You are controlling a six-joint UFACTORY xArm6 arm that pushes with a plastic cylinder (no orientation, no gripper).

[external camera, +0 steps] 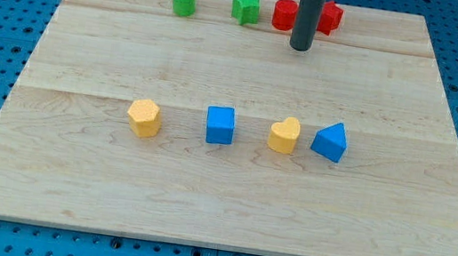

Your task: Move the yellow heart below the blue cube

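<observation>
Mid-board row, near side: yellow heart (283, 136) sits between blue cube (220, 125) and blue triangular block (329, 142). Far edge: my tip (301, 47), a bare rod with no fingers, stands between two red blocks (285, 15). Risk: a descending sweep clips the blue neighbours, tight gaps.

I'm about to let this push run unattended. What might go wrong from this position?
My tip sits near the view's top, far from the yellow heart. The heart lies between the blue cube and the blue triangular block, so a slightly off approach might nudge either. An off-centre push might spin the heart aside.
</observation>
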